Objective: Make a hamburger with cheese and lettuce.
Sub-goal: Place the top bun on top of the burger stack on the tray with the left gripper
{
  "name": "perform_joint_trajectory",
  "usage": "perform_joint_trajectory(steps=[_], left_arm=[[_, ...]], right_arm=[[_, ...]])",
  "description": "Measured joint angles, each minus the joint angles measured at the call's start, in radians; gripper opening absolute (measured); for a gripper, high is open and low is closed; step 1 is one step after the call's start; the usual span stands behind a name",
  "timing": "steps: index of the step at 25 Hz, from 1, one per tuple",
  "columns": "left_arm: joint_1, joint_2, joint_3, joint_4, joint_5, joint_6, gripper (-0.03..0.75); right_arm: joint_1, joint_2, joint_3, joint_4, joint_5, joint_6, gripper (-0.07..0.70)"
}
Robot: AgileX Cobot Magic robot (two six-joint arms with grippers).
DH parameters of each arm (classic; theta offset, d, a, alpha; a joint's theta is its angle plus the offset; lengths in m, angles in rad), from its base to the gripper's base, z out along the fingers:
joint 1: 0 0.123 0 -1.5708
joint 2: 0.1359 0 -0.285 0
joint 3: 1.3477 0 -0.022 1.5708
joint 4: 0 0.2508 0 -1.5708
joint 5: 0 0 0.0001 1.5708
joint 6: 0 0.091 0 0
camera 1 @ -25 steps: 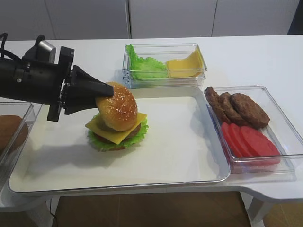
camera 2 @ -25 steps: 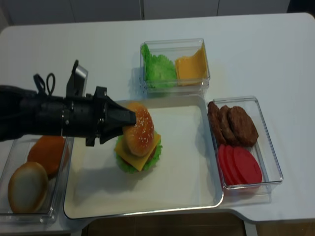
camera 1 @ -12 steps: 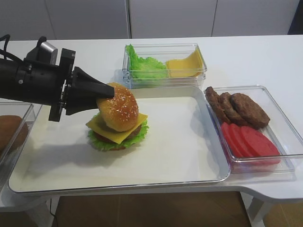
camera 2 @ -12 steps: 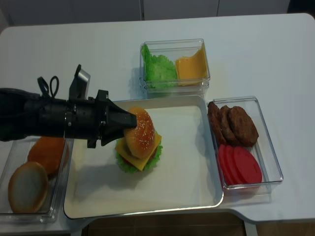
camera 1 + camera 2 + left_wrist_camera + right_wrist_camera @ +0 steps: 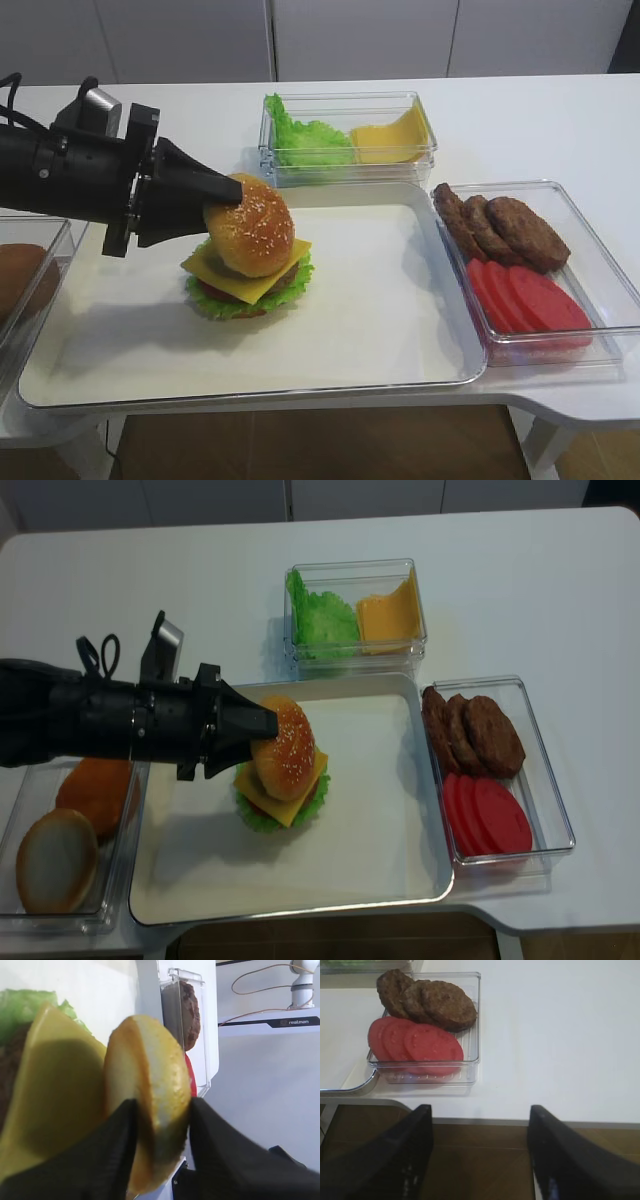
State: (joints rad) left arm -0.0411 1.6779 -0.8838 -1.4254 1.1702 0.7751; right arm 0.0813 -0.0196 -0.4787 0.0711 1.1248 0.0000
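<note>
On your white tray [image 5: 380,340], the hamburger [image 5: 248,262], frilly lettuce [image 5: 225,305], flat square cheese [image 5: 240,285], seeded dome tilted rightward, your left end effector [image 5: 222,195] pinching its bun edge.

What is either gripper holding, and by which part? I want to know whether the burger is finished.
The left gripper has the sesame bun top by its rim, tilted on the cheese. The right gripper is open and empty.

Left arm [image 5: 60,180] is all matte black, chunky round body, silver camera block on top, black cable loops behind, tapered black fingers [image 5: 110,1160].
</note>
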Motion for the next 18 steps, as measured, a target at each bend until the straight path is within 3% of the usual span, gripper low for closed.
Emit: perform_joint_trajectory(steps=[6,18], left_arm=[[0.0,0.0,-0.002,0.0,-0.002,0.004,0.302],[0.0,0.0,-0.003,0.002,-0.002,0.008,0.307]], right_arm=[[0.0,0.0,0.0,0.0,0.0,0.0,0.45],[0.0,0.0,0.0,0.0,0.0,0.0,0.45]])
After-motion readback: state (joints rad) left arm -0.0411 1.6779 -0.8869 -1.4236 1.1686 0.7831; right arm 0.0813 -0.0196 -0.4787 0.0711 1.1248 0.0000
